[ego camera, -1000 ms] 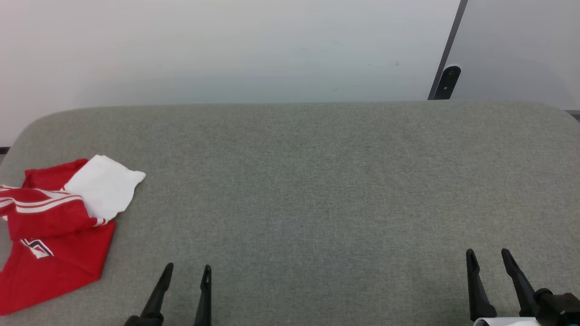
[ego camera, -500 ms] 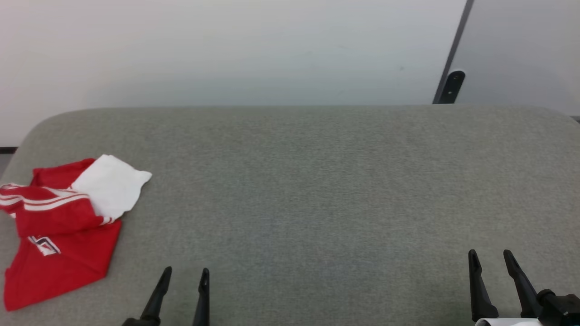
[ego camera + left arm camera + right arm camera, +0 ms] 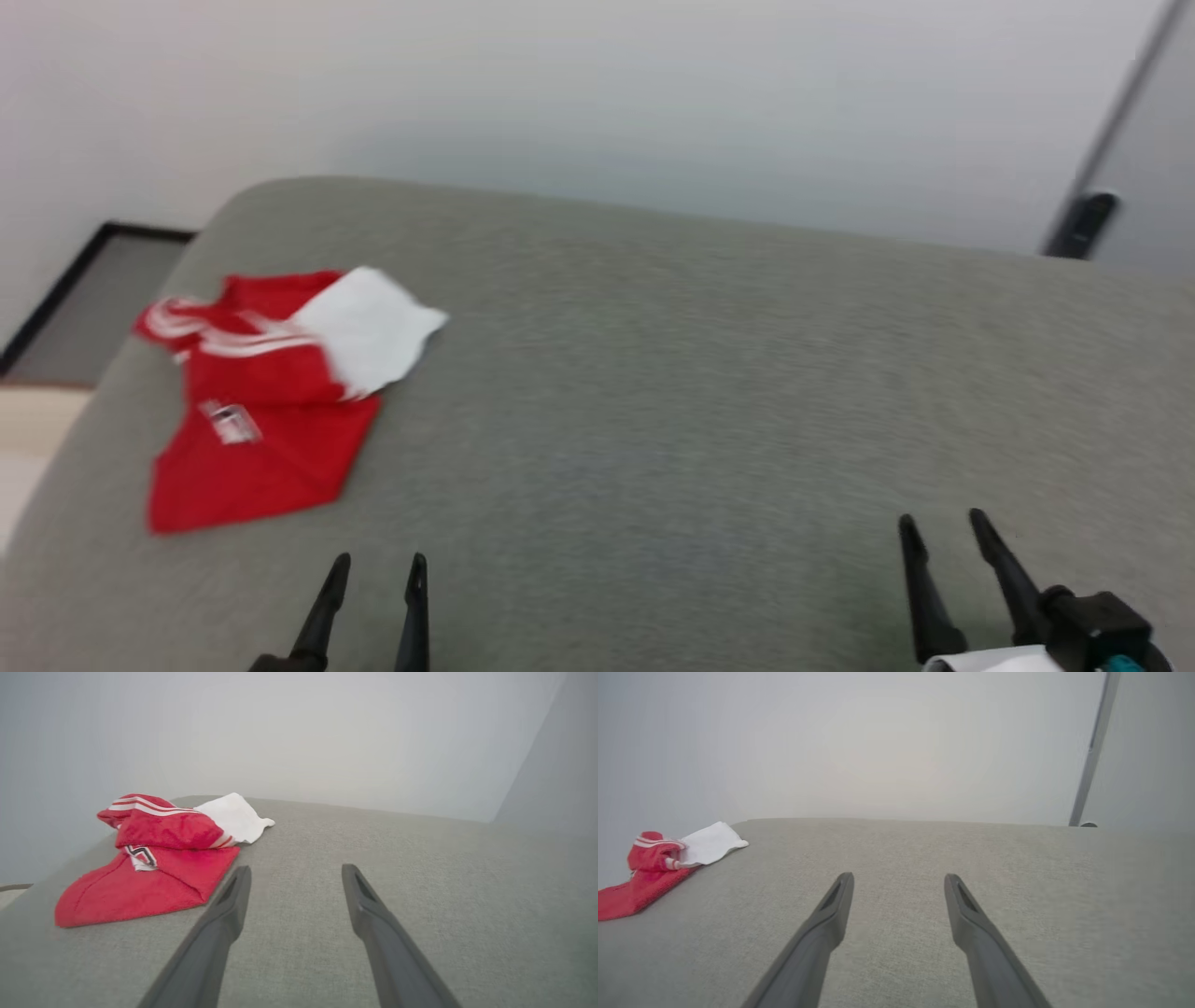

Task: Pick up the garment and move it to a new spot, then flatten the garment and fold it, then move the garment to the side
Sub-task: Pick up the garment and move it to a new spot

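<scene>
while the garment [image 3: 261, 448] lies crumpled, it seems, far left on the table [image 3: 672, 401], well apart from our left tool [image 3: 379, 560] and right tool [image 3: 941, 518], both spread wide and empty, we judge every step remains.

Grey padded bench [image 3: 709, 392], open fabric across its middle and right; a crumpled red garment [image 3: 261, 448] lies far left, wall [image 3: 597, 103] beyond.
</scene>
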Robot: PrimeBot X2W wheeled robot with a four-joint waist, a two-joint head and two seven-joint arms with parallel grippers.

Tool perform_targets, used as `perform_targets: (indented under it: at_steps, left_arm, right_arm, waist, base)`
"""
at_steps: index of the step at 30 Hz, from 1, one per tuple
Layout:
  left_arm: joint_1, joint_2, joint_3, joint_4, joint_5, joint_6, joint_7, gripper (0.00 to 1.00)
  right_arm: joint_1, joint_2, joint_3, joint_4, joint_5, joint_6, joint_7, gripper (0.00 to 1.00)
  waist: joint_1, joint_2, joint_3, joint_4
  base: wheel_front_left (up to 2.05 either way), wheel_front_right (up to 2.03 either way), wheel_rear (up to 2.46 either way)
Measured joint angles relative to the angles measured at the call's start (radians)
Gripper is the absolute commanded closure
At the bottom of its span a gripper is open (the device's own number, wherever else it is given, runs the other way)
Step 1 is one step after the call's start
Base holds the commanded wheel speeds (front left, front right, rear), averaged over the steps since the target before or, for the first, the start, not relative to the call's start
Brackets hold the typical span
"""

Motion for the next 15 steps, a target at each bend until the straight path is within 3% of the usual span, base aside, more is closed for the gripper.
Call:
perform_targets:
  at_steps: [7,15]
  left_arm:
    - [0.02,0.0,-0.003,0.005,-0.012,0.03,0.0,0.0]
    - [0.074,0.0,0.029,-0.057,-0.099,0.129,0.0,0.0]
  right_arm:
    - [-0.015,-0.016,0.05,0.016,-0.001,0.0,0.012,0.0]
    - [-0.146,-0.07,0.215,0.047,0.035,0.0,0.05,0.0]
  waist:
    - [0.0,0.0,-0.004,0.15]
    - [0.0,0.0,0.01,0.285]
  base:
    - [0.0,0.0,0.0]
    - [0.0,0.0,0.0]
